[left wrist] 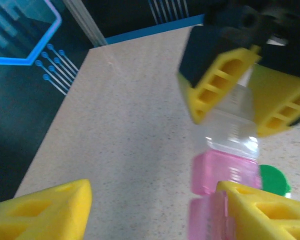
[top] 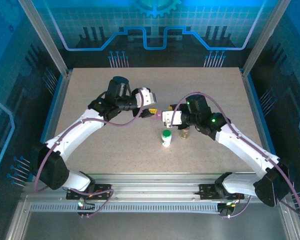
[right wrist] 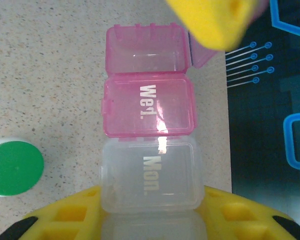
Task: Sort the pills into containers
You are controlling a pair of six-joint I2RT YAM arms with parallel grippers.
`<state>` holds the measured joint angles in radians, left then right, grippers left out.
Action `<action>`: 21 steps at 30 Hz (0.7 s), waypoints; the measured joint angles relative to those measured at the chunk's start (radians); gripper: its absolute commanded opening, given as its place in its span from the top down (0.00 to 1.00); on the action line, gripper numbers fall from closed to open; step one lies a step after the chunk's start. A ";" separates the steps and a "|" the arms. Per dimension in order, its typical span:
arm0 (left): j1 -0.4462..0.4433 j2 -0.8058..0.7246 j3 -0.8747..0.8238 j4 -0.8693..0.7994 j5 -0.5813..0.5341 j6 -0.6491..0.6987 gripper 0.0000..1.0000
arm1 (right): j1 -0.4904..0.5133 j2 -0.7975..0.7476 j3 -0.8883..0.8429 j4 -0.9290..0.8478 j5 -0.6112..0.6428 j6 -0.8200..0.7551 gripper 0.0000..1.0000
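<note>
Watching remotely, I'm seeing the left arm [top: 85,125] reaching from lower left toward frame centre, elbow bent, wrist pointing right. The right arm [top: 240,142] is mirroring it from lower right. The left gripper [top: 151,111] is standing with jaws apart. Its yellow cut-out fingers [left wrist: 45,215] are sitting wide along the bottom of the left wrist view, one just beside the box's pink end. The right gripper [top: 166,118] is clamping the pill box [right wrist: 149,107] across its clear end.

The box is sitting at centre frame between both grippers. In the right wrist view its long axis is running top to bottom: open pink compartment on top, then the pink "Wed." lid, then the clear "Mon." lid. It's looking like translucent plastic, rectangular, with hinged lids.

The white bottle [top: 166,137] is standing upright below the box, its green cap [right wrist: 12,167] round and matte. The amber vial [top: 184,132] is standing just right of it on the speckled beige table [top: 90,85].
</note>
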<state>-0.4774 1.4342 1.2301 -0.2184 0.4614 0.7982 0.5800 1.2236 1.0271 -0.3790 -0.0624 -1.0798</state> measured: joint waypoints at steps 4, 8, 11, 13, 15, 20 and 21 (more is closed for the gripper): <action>0.000 -0.001 -0.011 0.035 -0.035 -0.008 0.32 | 0.011 0.008 0.000 -0.009 -0.001 -0.003 1.00; 0.000 -0.001 -0.018 0.045 -0.050 -0.007 0.32 | 0.015 0.008 0.000 -0.012 -0.001 -0.003 1.00; 0.002 0.000 -0.021 0.046 -0.051 -0.007 0.32 | 0.015 0.008 0.000 -0.011 -0.002 -0.002 1.00; 0.004 0.002 -0.023 0.046 -0.050 -0.007 0.31 | 0.015 0.008 0.000 -0.011 -0.006 -0.002 1.00; 0.007 0.007 -0.023 0.048 -0.050 -0.007 0.31 | 0.015 0.008 -0.001 -0.007 -0.010 -0.002 1.00; 0.015 0.026 -0.023 0.048 -0.050 -0.007 0.31 | 0.015 0.008 -0.002 -0.003 -0.023 -0.002 1.00; 0.016 0.026 -0.023 0.048 -0.050 -0.008 0.30 | 0.015 0.008 -0.003 -0.003 -0.023 -0.002 1.00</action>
<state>-0.4618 1.4605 1.2072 -0.1703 0.4118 0.7906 0.5949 1.2312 1.0241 -0.3817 -0.0853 -1.0817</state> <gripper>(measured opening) 0.692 0.391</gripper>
